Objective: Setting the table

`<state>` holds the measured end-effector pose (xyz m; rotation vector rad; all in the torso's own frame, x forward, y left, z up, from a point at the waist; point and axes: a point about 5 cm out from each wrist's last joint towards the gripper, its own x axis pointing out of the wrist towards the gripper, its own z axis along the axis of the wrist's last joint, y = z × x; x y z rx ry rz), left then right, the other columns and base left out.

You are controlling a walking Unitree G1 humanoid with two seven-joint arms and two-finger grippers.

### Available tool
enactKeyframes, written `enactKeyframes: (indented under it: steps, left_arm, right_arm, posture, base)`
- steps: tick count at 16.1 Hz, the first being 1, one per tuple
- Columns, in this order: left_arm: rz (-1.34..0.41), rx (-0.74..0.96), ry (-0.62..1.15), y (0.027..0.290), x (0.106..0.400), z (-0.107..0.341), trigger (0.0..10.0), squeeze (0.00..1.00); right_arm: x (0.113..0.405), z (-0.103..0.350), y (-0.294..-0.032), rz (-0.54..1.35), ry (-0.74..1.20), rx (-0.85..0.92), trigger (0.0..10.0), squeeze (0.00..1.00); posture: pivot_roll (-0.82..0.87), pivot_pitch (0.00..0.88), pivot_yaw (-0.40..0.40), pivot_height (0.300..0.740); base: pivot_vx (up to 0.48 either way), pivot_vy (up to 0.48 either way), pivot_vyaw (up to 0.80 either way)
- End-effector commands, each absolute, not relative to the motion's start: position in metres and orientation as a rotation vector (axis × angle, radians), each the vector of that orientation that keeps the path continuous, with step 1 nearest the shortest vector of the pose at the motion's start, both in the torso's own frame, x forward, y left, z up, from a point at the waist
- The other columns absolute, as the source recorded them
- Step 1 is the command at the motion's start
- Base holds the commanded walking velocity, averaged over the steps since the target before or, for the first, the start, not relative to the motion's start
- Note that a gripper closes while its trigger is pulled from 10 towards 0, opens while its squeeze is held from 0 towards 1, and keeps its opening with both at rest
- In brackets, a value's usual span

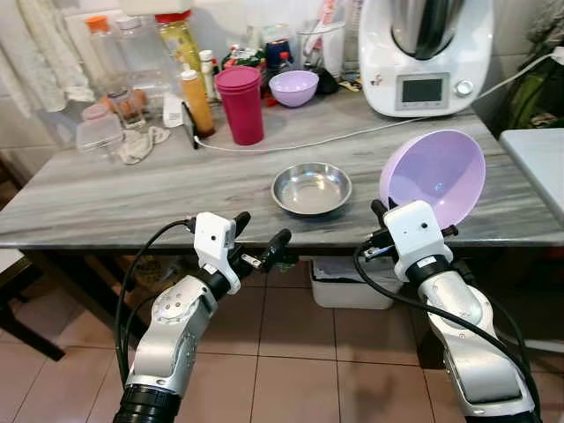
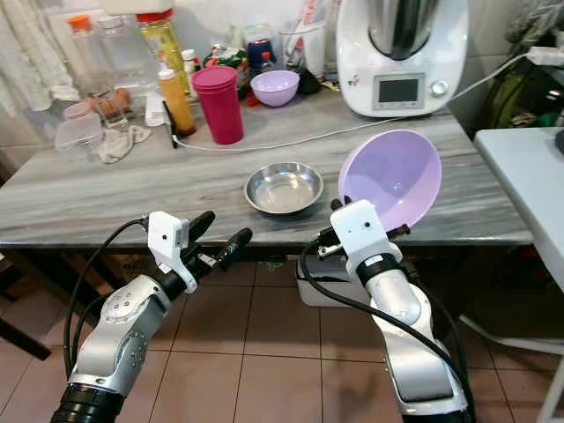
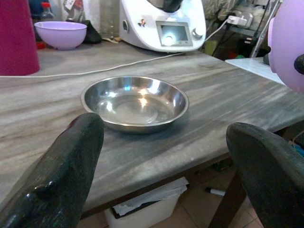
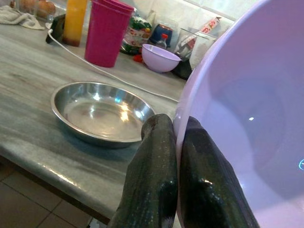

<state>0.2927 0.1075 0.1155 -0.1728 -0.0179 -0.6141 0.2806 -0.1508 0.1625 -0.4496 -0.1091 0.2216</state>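
1. The lilac bowl (image 1: 434, 175) is pinched by its rim in the right gripper (image 4: 176, 142), tilted, its hollow facing the robot; it is lifted over the near edge of the grey table (image 1: 132, 189).
2. The steel dish (image 1: 311, 188) lies on the table, just to the left of this gripper and beyond it.
3. The left gripper (image 1: 261, 241) has its fingers spread apart and holds nothing; it hangs before the table edge, the dish ahead of it.
4. A second small lilac bowl (image 1: 293, 87) stands far behind the dish, beside a pink cup (image 1: 240, 104).

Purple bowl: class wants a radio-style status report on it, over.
Right claw shut on purple bowl rim, bowl tilted above table edge. Left claw open, empty, before the table. Steel dish sits beside the bowl; nothing blocking.
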Motion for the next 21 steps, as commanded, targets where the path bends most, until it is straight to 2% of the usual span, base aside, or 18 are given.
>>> enactKeyframes:
  steps: [1, 15, 21]
  left_arm:
    - [-0.599, -0.158, -0.023, 0.1110, 0.2917, 0.1176, 10.0, 0.00]
    - [-0.571, -0.166, 0.009, 0.1140, 0.2947, 0.1173, 10.0, 0.00]
    - [-0.578, -0.156, 0.007, 0.1145, 0.2948, 0.1171, 10.0, 0.00]
  right_arm:
    - [0.2821, 0.1677, -0.1476, 0.221, -0.136, -0.444, 10.0, 0.00]
    - [0.2824, 0.1649, -0.1461, 0.215, -0.130, -0.425, 10.0, 0.00]
    - [0.2819, 0.1649, -0.1469, 0.213, -0.131, -0.428, 10.0, 0.00]
  posture:
    - [-0.29, 0.000, 0.122, 0.740]
    - [-0.28, 0.000, 0.133, 0.740]
    - [-0.29, 0.000, 0.133, 0.740]
  base:
    - [0.000, 0.000, 0.00]
    - [0.000, 0.000, 0.00]
    - [0.000, 0.362, 0.00]
